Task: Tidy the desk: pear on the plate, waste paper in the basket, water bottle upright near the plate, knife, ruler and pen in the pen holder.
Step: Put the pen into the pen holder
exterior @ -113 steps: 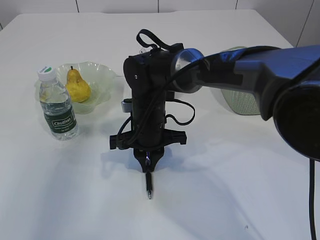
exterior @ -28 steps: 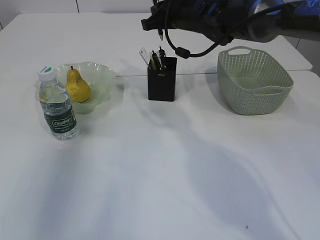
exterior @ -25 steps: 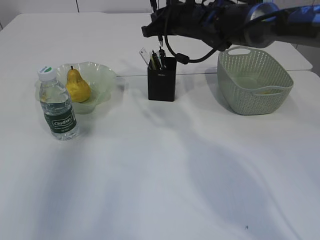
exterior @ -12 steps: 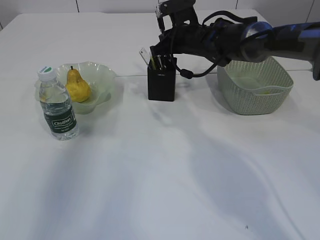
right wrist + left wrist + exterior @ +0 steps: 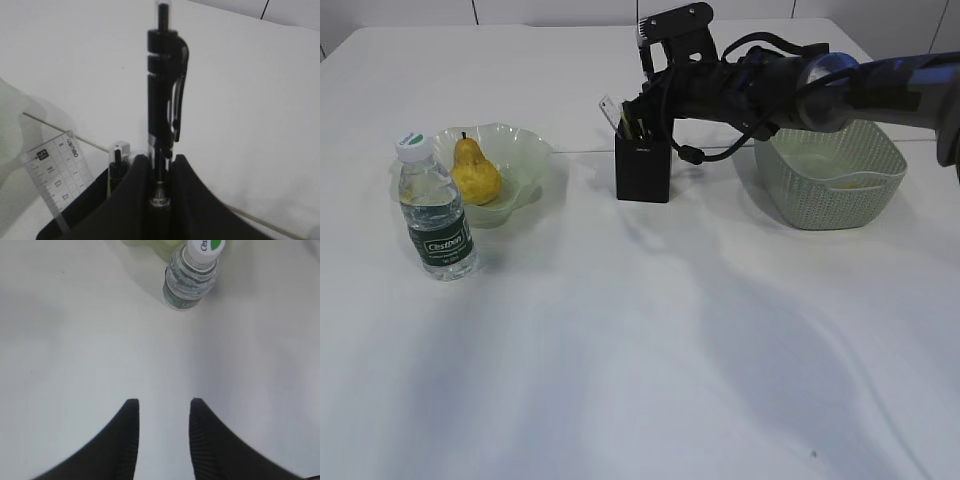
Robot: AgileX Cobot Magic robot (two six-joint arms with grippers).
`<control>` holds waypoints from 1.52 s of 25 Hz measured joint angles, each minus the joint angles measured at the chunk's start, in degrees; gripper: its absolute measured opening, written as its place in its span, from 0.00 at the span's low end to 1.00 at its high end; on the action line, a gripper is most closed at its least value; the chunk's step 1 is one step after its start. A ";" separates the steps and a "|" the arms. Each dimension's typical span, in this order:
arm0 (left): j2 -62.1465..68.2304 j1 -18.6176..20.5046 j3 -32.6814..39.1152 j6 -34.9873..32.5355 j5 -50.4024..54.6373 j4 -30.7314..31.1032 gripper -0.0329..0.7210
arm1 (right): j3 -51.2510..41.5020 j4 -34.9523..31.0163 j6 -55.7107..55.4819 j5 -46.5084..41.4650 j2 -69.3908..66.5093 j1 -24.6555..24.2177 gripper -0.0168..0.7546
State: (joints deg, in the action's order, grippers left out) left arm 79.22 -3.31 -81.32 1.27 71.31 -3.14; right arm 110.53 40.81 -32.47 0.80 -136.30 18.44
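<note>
A big white table (image 5: pixel 620 380) fills the room in front of me, and the right arm (image 5: pixel 860 85) stretches in from the right across its far side. Under that arm sits a pale green woven basket (image 5: pixel 830 185); something pale lies in its bottom, too faint to name. At the left a ruffled light green plate (image 5: pixel 520 160) carries the yellow pear (image 5: pixel 475 172). Just in front of the plate the water bottle (image 5: pixel 435 212) stands upright, white cap with a green patch, dark green label reading something like "Cestbon"; the left wrist view catches only "Ce" on the cap. The black pen holder (image 5: pixel 642 172) stands mid-table between plate and basket. A clear ruler (image 5: pixel 62 172) leans out of its left corner, printed with a grid and small numbers I cannot read properly, and another dark item pokes up beside it. The right gripper (image 5: pixel 159 172) hangs right over the holder, its fingers pinched on a black pen (image 5: pixel 164 85) held upright, clip to the right, lower end down among the holder's contents. The left gripper (image 5: pixel 162 410) hovers above bare table near the bottle, its fingers parted with nothing between them
</note>
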 joint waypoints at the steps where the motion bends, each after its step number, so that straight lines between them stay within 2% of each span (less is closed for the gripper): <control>1: 0.00 0.00 0.00 0.00 0.00 0.00 0.36 | 0.00 0.00 0.00 -0.26 0.00 0.00 0.15; 31: 0.00 0.00 0.00 0.00 0.00 -0.20 0.36 | 0.00 0.00 -3.94 -3.91 0.00 1.11 0.18; 34: 0.00 0.00 0.00 0.00 0.00 -0.29 0.36 | 0.00 0.00 -5.43 -4.62 0.00 1.11 0.24; 38: 0.00 0.00 0.00 0.00 0.00 -0.66 0.36 | 0.00 0.00 -6.40 -6.35 -0.40 1.11 0.40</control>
State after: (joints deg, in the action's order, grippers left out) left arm 79.22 -3.31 -81.32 1.27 71.31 -3.80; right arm 110.53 40.81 -38.87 -5.56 -136.70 19.55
